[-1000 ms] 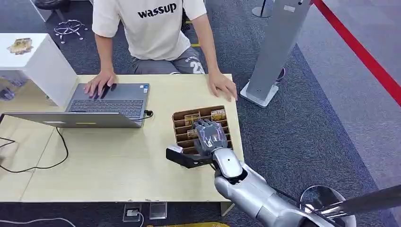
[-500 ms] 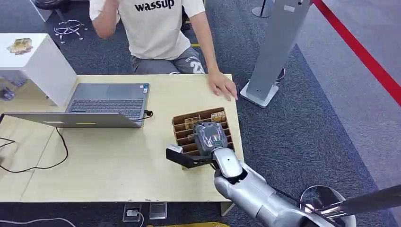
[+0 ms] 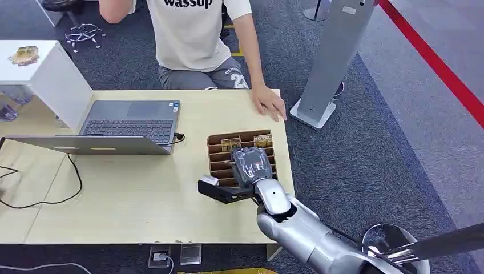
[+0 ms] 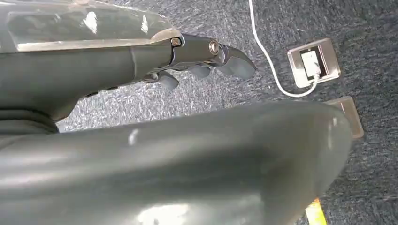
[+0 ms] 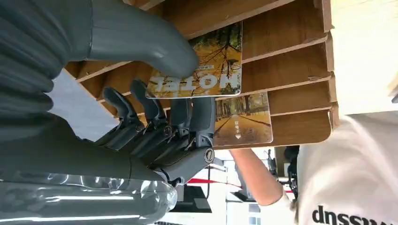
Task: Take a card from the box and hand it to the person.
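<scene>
- A yellow autumn-print card (image 5: 202, 65) reading "HOTEL" is pinched by the right robot hand (image 5: 159, 108) inside the slotted brown wooden box (image 3: 220, 151) on the worktop (image 3: 142, 194).
- The left robot hand (image 4: 206, 61) is seen open and empty above carpet.
- "wassup" is read on the person's shirt (image 3: 188, 28).

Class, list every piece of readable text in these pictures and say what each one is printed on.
"wassup": the person's white T-shirt.
"HOTEL": the upper card under the right hand's thumb, in the wooden box.
Lower card: print too small.
Shorts: number 23.

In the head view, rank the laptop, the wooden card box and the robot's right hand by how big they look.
1. Laptop, clearly largest.
2. Wooden card box.
3. Right hand, smallest in the picture, though it hangs above the box, nearer the camera, so it looks larger than it is.
</scene>
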`<state>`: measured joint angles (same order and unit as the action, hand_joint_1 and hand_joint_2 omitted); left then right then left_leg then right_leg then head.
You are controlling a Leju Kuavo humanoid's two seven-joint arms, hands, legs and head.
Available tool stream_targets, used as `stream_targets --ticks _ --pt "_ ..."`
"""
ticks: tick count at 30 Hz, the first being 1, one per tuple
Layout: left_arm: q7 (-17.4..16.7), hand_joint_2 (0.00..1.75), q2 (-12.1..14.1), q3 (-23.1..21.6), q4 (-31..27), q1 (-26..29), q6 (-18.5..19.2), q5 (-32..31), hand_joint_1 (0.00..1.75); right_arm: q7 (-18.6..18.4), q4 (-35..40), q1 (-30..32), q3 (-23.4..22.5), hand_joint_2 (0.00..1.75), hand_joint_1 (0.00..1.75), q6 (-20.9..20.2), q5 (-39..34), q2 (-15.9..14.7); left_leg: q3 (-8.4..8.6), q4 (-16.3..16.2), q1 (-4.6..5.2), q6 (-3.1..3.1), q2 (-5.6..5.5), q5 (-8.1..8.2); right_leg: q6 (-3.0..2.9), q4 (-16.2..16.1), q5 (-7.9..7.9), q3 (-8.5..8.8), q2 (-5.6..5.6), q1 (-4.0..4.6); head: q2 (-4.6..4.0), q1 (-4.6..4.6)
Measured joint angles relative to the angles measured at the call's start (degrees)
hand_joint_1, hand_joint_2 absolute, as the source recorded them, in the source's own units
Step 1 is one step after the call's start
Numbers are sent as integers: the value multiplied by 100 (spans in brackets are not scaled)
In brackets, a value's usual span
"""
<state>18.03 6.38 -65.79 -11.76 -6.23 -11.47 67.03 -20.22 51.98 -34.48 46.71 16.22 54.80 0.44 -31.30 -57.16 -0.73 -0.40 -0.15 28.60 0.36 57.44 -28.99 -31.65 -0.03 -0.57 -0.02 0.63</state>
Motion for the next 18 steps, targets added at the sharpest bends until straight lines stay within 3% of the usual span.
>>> stream_targets --ticks 10,13,18 --pt "22 0 0 -13 0 2 -35 61 0 13 -24 -38 -4 175 155 -2 -120 17 1 0 0 0 0 0 0 0 0 0 0 0 0 0" --pt "4 0 0 -13 0 4 -48 74 0 -22 70 -48 -28 175 155 -94 -460 -7 1 0 0 0 0 0 0 0 0 0 0 0 2 -2" --pt "-59 0 2 -11 0 30 -59 160 0 -383 1118 -188 -238 175 155 -568 -992 -370 2 -2 1 0 0 -1 0 0 1 -1 0 -1 0 0"
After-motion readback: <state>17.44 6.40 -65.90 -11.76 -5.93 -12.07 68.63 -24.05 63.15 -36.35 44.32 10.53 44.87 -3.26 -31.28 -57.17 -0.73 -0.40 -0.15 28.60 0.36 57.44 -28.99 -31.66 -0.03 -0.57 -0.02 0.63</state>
